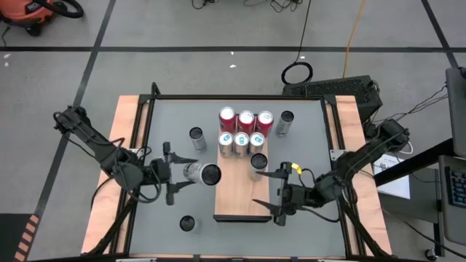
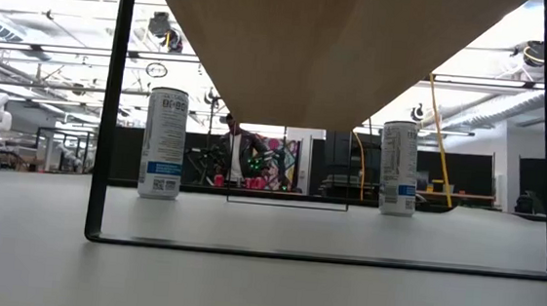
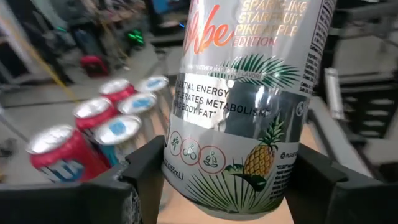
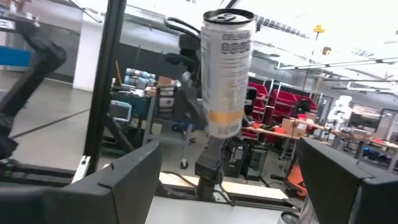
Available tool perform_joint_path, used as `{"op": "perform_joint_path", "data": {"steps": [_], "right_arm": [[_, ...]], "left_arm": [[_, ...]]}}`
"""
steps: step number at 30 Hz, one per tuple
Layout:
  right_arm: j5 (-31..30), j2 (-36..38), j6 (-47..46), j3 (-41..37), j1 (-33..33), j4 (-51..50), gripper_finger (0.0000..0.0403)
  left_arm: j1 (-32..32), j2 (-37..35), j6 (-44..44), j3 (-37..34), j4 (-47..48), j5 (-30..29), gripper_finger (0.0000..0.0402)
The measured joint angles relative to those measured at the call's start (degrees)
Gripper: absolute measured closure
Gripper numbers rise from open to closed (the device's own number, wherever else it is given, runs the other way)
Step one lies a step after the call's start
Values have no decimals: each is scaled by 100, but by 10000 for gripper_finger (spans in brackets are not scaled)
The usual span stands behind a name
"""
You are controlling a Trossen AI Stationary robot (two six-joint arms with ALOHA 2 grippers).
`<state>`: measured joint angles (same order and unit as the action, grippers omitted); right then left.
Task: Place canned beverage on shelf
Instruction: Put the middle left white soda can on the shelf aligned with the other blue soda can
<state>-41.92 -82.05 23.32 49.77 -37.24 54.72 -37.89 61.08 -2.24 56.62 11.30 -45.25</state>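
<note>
We start at the near edge of the grey surface (image 1: 167, 131), where a dark-topped can (image 1: 187, 223) stands alone. Just beyond it, the right gripper (image 1: 271, 192) rests over the near end of the shelf (image 1: 237, 193), with its fingers spread wide and nothing between them. The left gripper (image 1: 172, 179) sits at about the same depth, just left of the shelf. It is closed on a silver can (image 1: 198, 172) and holds it tilted over, the dark top pointing toward the shelf's left edge. In the left wrist view we read a pineapple print and "STARFRUIT PINEAPPLE EDITION" on this held can (image 3: 245, 106), which sits between the two dark fingers (image 3: 146, 171).

Farther along the shelf, one silver can (image 1: 258, 163) stands upright near the right edge. Beyond it, three blue-topped cans (image 1: 241, 143) stand in a row, and three red cans (image 1: 246, 121) stand directly behind them at the far end of the shelf.

Off the shelf, one can (image 1: 197, 137) stands on the surface to the left and another (image 1: 285, 123) to the right of the far rows.
</note>
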Motion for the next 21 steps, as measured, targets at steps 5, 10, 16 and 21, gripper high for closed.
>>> {"op": "perform_joint_path", "data": {"steps": [5,10,16,21], "right_arm": [[-3,-449,47,603,226,-10,90],[9,-788,-84,1153,477,-6,90],[91,-1180,-165,1651,669,-13,90],[421,-1428,-161,1913,720,-4,90]], "left_arm": [[5,474,595,0,-710,-603,159],[4,895,778,0,-1156,-1221,159],[20,1390,1089,2,-1884,-1539,159],[108,1595,1211,2,-2393,-1700,159]]}}
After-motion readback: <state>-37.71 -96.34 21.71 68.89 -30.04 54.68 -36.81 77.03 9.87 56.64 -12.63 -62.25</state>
